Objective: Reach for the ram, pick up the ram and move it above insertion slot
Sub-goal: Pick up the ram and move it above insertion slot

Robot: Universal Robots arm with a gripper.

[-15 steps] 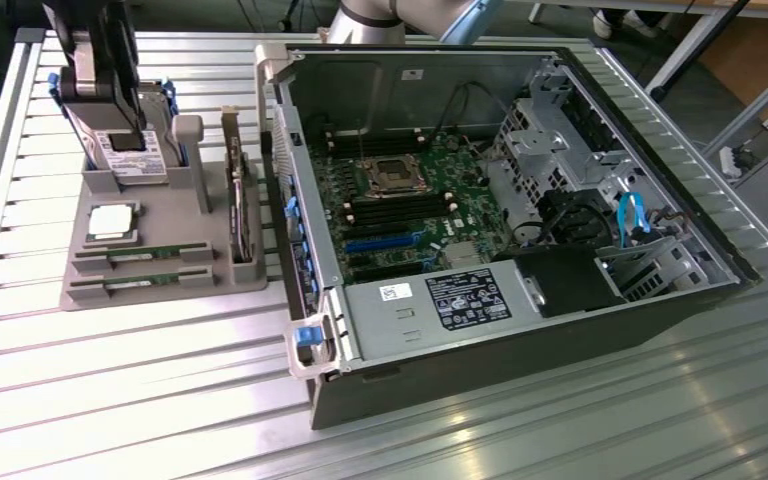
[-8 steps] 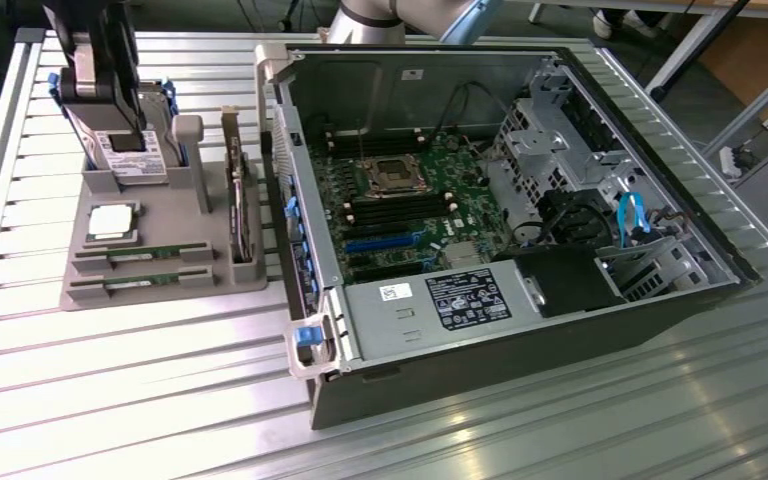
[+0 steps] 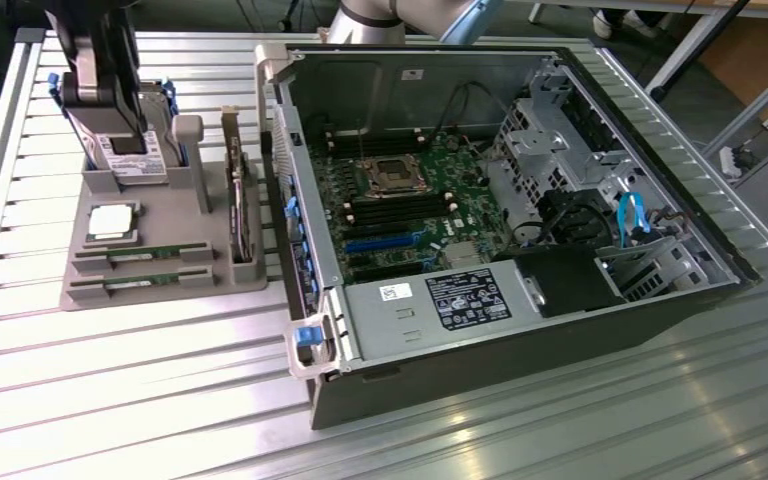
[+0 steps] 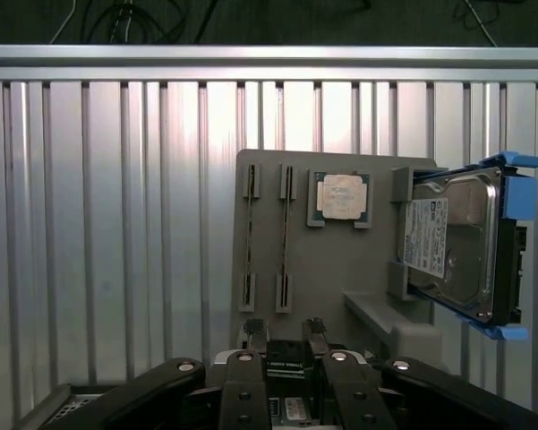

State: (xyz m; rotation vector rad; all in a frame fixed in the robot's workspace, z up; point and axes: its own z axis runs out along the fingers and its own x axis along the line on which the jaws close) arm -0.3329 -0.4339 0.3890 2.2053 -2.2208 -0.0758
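We see the dark gripper (image 4: 284, 336) with its fingers partly open, holding nothing. The ram (image 3: 144, 252), a thin flat green strip, sits in a slot of the matte gray holder (image 3: 157, 300), at the frame's left.

Left of the frame: open air above the ram (image 3: 144, 252), low in the gray holder (image 3: 91, 298). Higher in the frame stands the tall hard drive (image 3: 137, 160). An upright card (image 3: 237, 200) and the computer case (image 3: 518, 340) block its right side.
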